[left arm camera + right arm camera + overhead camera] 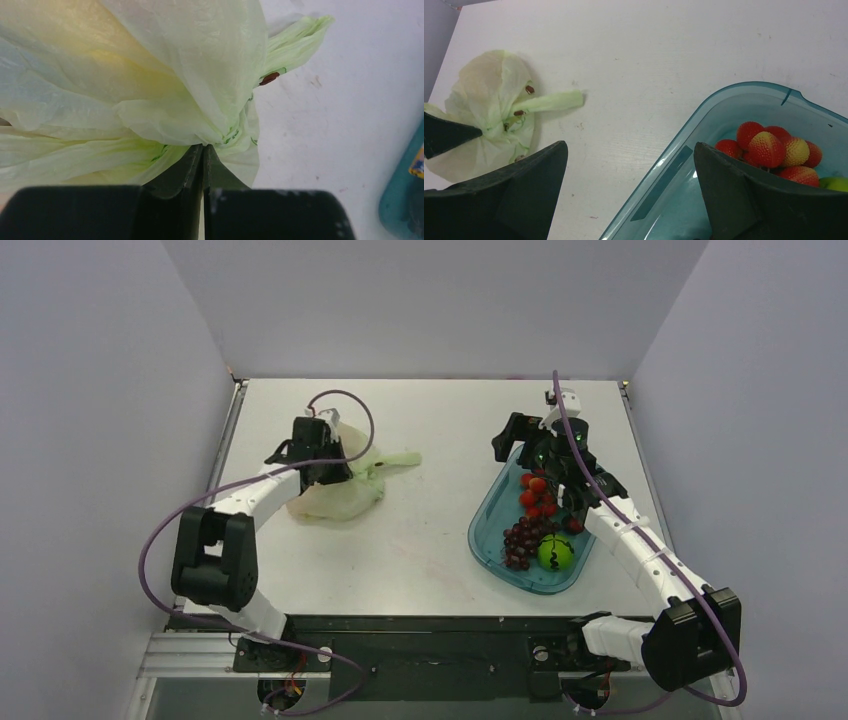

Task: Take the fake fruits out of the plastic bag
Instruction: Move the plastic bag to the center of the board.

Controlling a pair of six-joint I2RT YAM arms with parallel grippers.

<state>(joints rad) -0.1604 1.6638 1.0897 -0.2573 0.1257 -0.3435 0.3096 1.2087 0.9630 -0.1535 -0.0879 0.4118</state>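
The pale-green plastic bag (340, 495) lies bunched on the table's left side, one loop handle pointing right. My left gripper (332, 476) is shut on a gathered fold of the bag (150, 75), its tips (203, 149) pinched together on the plastic. A yellow tint (95, 50) shows through the bag. The fake fruits themselves are hidden inside it. My right gripper (517, 446) is open and empty (630, 155), hovering over the far left rim of the blue tray (674, 160). The bag also shows in the right wrist view (489, 95).
The blue tray (482, 532) on the right holds a small red cluster (535, 495), a dark purple grape bunch (522, 540) and a round green fruit (556, 552). The red cluster also shows in the right wrist view (769, 147). Grey walls enclose the table on three sides.
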